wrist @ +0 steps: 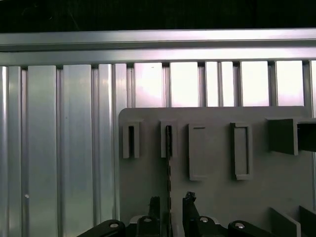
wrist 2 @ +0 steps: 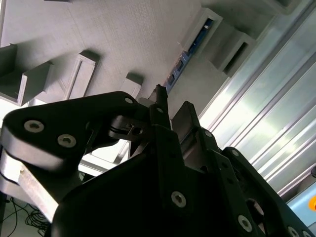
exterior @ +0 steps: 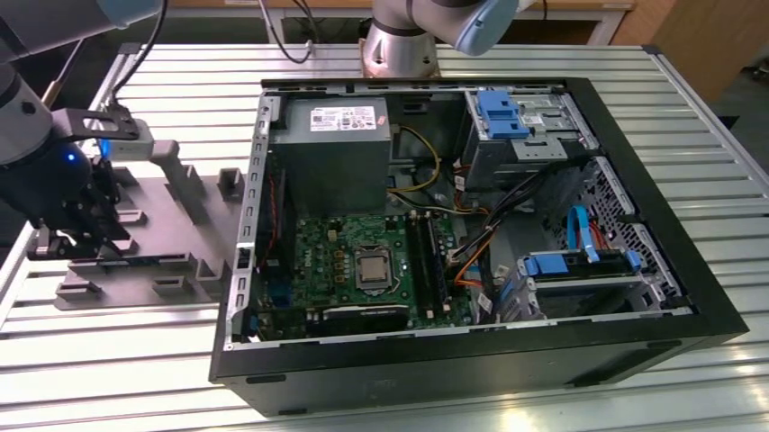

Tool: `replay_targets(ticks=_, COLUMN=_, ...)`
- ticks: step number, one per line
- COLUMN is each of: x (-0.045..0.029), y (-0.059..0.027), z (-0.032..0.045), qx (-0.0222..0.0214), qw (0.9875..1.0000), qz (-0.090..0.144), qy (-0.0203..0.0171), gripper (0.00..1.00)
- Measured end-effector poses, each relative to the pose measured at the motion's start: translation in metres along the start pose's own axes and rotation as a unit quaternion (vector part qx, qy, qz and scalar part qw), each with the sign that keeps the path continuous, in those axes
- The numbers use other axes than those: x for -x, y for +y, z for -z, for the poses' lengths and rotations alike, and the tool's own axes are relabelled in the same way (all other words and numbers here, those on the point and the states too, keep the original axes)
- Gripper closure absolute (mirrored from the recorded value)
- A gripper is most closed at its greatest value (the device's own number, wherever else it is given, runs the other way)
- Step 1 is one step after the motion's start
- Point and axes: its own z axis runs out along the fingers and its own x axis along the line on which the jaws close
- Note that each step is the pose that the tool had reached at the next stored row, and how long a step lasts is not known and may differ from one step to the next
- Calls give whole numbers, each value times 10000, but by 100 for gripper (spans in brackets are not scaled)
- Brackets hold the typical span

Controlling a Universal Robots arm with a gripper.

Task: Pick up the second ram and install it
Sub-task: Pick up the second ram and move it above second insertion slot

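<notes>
**A:** What's nearest your wrist cameras?

**B:** My end effector point(wrist: 170, 206), low over the tray point(wrist: 217, 195). It's spread, with one finger point(wrist: 189, 201) on each side of the ram point(wrist: 169, 165). I see a sliver of grey between each finger and the board, so I judge nothing is pinched yet.

**A:** Why come at it that way?

**B:** The ram stands on its long edge, so from above it's just a thin line. As I read it, straddling the ram lets the fingers meet its two flat faces.

**A:** What holds it up?

**B:** Its far end sits in a slotted peg point(wrist: 163, 148) of the tray. In the second wrist view the blue board runs on between more uprights. I'd guess the slots present it at a known angle for a straight lift.

**A:** And beyond the tray?

**B:** The ribbed metal worktop point(wrist: 64, 148), with the tray lying flat on it. In the exterior view the open case point(exterior: 481, 364) lies on its side just beside the tray, toward that view's right, so the motherboard point(exterior: 315, 261) faces up. The long black sockets point(exterior: 430, 261) run beside the processor socket point(exterior: 373, 270), reachable from above. I can't tell whether one is already filled.

**A:** So the ram's in the tray, not the case.

**B:** Yes, in the tray, between my fingers.
</notes>
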Motion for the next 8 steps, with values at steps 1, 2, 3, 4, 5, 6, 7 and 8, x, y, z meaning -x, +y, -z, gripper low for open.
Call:
replay_targets(ticks=1, x=-1, y=0, z=-16, qx=0, qw=10000, qz=0, qy=0, gripper=68)
replay_targets(ticks=2, x=-3, y=0, z=-33, qx=1, qw=10000, qz=0, qy=0, gripper=68)
replay_targets(ticks=3, x=-4, y=-1, z=-51, qx=2, qw=10000, qz=0, qy=0, gripper=68)
replay_targets(ticks=4, x=-5, y=-1, z=-69, qx=5, qw=10000, qz=0, qy=0, gripper=68)
replay_targets(ticks=5, x=-6, y=0, z=-87, qx=10, qw=10000, qz=0, qy=1, gripper=68)
replay_targets(ticks=6, x=-7, y=-1, z=-104, qx=15, qw=10000, qz=0, qy=1, gripper=68)
replay_targets(ticks=7, x=-8, y=-1, z=-123, qx=21, qw=10000, qz=0, qy=1, gripper=68)
replay_targets(ticks=8, x=-8, y=-1, z=-137, qx=26, qw=10000, qz=0, qy=1, gripper=68)
